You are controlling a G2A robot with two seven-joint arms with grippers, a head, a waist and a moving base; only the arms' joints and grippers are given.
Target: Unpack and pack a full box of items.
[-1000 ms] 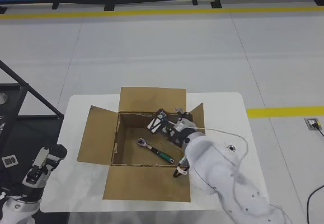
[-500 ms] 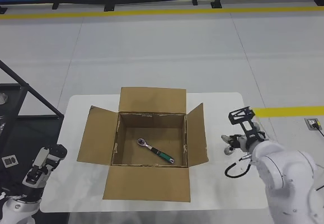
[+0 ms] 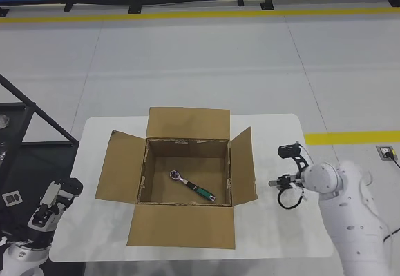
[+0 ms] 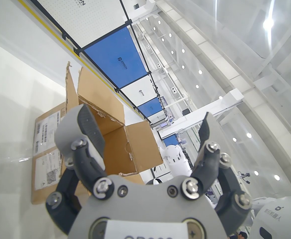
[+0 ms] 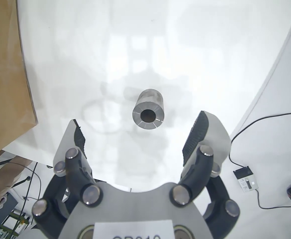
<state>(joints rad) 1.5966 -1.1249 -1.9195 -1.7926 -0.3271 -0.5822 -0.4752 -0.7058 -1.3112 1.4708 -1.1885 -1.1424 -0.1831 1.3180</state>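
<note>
An open cardboard box (image 3: 186, 138) stands in the middle of the white table (image 3: 282, 131), all flaps folded out. Inside it lies a ratchet wrench (image 3: 193, 185) with a green-black handle. A short metal cylinder (image 5: 149, 105) with a hole through it lies on the table right of the box. My right gripper (image 5: 138, 126) hangs open just above and behind the cylinder, apart from it; the top view has this right gripper (image 3: 282, 183) beside the box's right flap. My left gripper (image 4: 145, 120) is open and empty, off the table's left front corner, facing the box (image 4: 110, 130).
The box's right flap (image 5: 6, 63) is close to the right gripper. The table edge (image 5: 272, 80) runs near the cylinder; a cable and plug block (image 5: 245, 177) lie on the floor beyond. A black frame (image 3: 20, 103) stands left of the table.
The right arm swung out of the box to the table's right side, then settled a little nearer the box flap. The left arm kept still.
</note>
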